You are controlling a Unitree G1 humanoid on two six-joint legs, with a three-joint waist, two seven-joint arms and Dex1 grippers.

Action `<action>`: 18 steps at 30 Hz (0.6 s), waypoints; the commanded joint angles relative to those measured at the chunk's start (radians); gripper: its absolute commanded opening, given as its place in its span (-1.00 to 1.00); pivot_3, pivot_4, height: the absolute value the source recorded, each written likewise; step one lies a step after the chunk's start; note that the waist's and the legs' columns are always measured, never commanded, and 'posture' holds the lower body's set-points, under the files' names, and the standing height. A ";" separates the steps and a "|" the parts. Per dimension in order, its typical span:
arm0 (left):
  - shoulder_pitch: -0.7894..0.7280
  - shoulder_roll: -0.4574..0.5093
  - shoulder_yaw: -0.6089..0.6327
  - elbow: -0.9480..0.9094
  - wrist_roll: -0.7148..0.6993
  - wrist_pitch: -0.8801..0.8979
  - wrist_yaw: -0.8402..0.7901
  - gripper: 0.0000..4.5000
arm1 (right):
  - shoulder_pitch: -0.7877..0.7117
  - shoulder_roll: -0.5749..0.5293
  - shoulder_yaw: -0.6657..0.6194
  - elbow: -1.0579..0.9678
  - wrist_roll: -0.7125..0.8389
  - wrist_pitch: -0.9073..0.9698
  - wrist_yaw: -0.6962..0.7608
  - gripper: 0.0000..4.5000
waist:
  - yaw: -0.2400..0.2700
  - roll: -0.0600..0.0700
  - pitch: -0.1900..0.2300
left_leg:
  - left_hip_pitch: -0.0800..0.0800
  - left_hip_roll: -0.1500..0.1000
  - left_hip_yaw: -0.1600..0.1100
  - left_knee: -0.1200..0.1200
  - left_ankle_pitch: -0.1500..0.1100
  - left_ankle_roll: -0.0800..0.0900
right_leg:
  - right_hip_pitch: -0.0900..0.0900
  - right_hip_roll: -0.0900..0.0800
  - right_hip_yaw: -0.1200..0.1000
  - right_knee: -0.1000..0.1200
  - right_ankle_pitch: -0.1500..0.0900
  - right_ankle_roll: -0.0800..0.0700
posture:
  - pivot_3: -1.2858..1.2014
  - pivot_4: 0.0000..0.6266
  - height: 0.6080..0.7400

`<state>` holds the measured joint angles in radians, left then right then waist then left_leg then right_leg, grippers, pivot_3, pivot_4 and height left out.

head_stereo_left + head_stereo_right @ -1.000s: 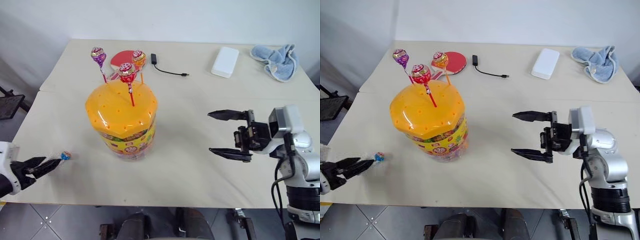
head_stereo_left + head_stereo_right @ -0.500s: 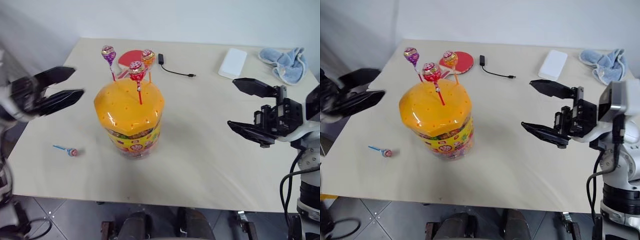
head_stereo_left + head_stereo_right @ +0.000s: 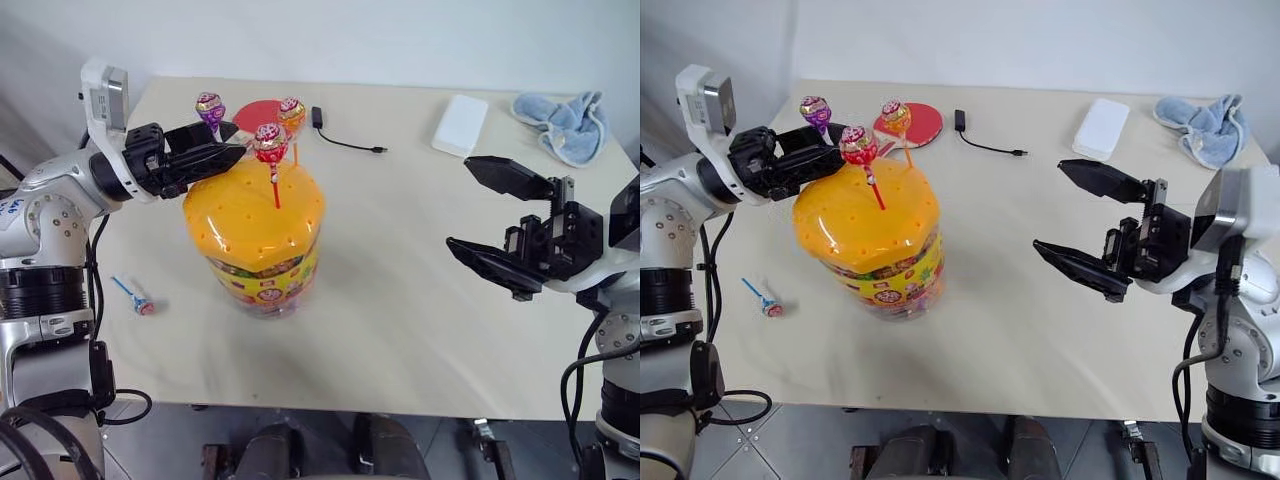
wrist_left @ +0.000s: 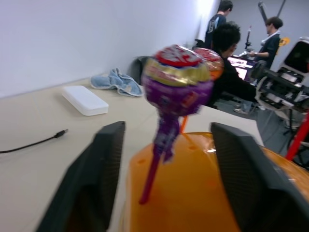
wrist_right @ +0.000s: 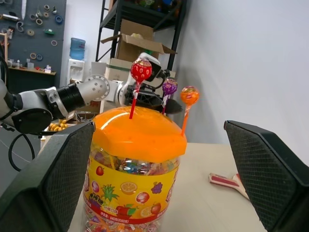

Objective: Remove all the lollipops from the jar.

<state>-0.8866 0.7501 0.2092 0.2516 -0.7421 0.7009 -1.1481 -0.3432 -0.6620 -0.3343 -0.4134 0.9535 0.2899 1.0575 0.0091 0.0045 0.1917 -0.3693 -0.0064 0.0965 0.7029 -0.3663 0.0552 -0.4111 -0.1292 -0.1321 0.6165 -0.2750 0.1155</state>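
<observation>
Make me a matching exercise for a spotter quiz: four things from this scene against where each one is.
Things:
1. purple lollipop
2. pink lollipop
3. blue cloth
4. red lollipop

Places:
A. lying on the table beside the jar
B. far corner of the table, on the robot's right
C. between the left end effector's fingers, stick in the lid
D. standing in the lid, nearest the robot

Pairs: 1-C, 2-A, 3-B, 4-D
</observation>
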 commanded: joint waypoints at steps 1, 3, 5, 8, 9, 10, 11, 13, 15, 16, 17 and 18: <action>-0.019 0.020 0.014 -0.025 -0.002 0.015 0.000 -0.25 | -0.010 0.004 -0.020 -0.022 0.006 -0.021 -0.007 1.00 | 0.002 0.000 0.000 | 0.000 0.000 0.000 0.000 0.000 0.000 | 0.000 0.000 0.000 0.000 0.000 0.000 | 0.03 -0.52 1.00; -0.020 0.019 0.024 -0.031 -0.001 0.015 0.013 -0.52 | -0.017 0.006 -0.013 -0.015 0.002 -0.025 -0.006 1.00 | 0.003 0.000 0.000 | 0.000 0.000 0.000 0.000 0.000 0.000 | 0.000 0.000 0.000 0.000 0.000 0.000 | 0.03 -0.52 1.00; -0.026 0.014 0.045 -0.042 -0.024 0.028 0.023 -0.81 | -0.026 0.009 -0.008 -0.005 -0.002 -0.027 -0.002 1.00 | 0.003 0.000 0.000 | 0.000 0.000 0.000 0.000 0.000 0.000 | 0.000 0.000 0.000 0.000 0.000 0.000 | 0.03 -0.52 1.00; -0.044 0.002 0.114 -0.063 -0.077 0.058 0.090 -0.99 | -0.039 0.014 -0.001 0.017 -0.006 -0.029 0.009 1.00 | 0.005 0.000 0.000 | -0.001 0.000 -0.001 0.000 0.000 0.000 | 0.000 0.000 0.000 -0.001 0.000 0.000 | 0.03 -0.52 1.00; -0.045 0.014 0.138 -0.068 -0.088 0.078 0.112 -0.99 | -0.044 0.015 0.001 0.024 -0.006 -0.029 0.014 1.00 | 0.005 0.000 0.000 | -0.001 0.000 -0.001 0.000 0.000 0.000 | 0.000 0.000 -0.001 -0.001 0.000 0.000 | 0.03 -0.52 1.00; -0.043 0.031 0.165 -0.070 -0.100 0.095 0.131 -0.99 | -0.049 0.017 0.004 0.029 -0.006 -0.028 0.018 1.00 | 0.004 0.000 0.000 | -0.001 0.000 -0.002 0.000 0.000 0.000 | 0.000 0.000 -0.001 -0.001 0.000 0.000 | 0.03 -0.52 1.00; -0.040 0.051 0.199 -0.066 -0.119 0.119 0.149 -0.99 | -0.055 0.019 0.008 0.035 -0.005 -0.027 0.020 1.00 | 0.003 0.000 0.000 | -0.001 0.000 -0.002 0.000 0.000 0.000 | 0.000 0.000 -0.001 -0.001 0.000 0.000 | 0.03 -0.52 1.00; -0.018 0.110 0.273 -0.050 -0.146 0.176 0.193 -0.99 | -0.068 0.021 0.012 0.050 -0.002 -0.022 0.029 1.00 | -0.001 -0.001 0.001 | -0.001 0.000 -0.002 0.000 0.000 0.000 | 0.000 0.000 0.000 -0.002 0.000 0.000 | 0.03 -0.52 1.00; 0.043 0.180 0.309 -0.052 -0.128 0.207 0.209 -0.99 | -0.081 0.024 0.018 0.064 0.001 -0.017 0.039 1.00 | -0.012 -0.001 0.001 | -0.001 0.001 -0.002 -0.001 0.000 0.000 | 0.000 0.000 0.000 -0.002 0.000 0.000 | 0.03 -0.52 1.00; 0.099 0.231 0.311 -0.061 -0.099 0.234 0.218 -0.99 | -0.088 0.025 0.022 0.071 0.002 -0.015 0.047 1.00 | -0.018 0.000 0.001 | 0.000 0.001 -0.002 -0.002 0.000 0.000 | 0.000 0.000 0.000 -0.002 0.000 0.000 | 0.03 -0.52 1.00; 0.219 0.307 0.289 -0.089 -0.021 0.231 0.216 -0.99 | -0.096 0.026 0.029 0.079 0.002 -0.012 0.056 1.00 | -0.021 0.001 0.001 | 0.001 0.001 -0.001 -0.003 0.000 0.000 | 0.000 0.000 0.000 -0.002 0.000 0.000 | 0.03 -0.52 1.00; 0.328 0.362 0.274 -0.116 0.035 0.241 0.225 -0.99 | -0.101 0.026 0.035 0.084 0.001 -0.009 0.065 1.00 | -0.030 0.001 0.001 | 0.002 0.000 -0.001 -0.004 0.000 0.000 | 0.000 0.000 0.000 -0.002 0.000 0.000 | 0.03 -0.52 1.00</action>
<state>-0.6560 1.0651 0.4961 0.1673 -0.7978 0.9178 -0.9362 -0.4337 -0.6316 -0.2888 -0.3213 0.9426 0.2847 1.1056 -0.0204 0.0057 0.1927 -0.3672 -0.0057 0.0958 0.6983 -0.3663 0.0546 -0.4112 -0.1291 -0.1319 0.6146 -0.2751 0.1154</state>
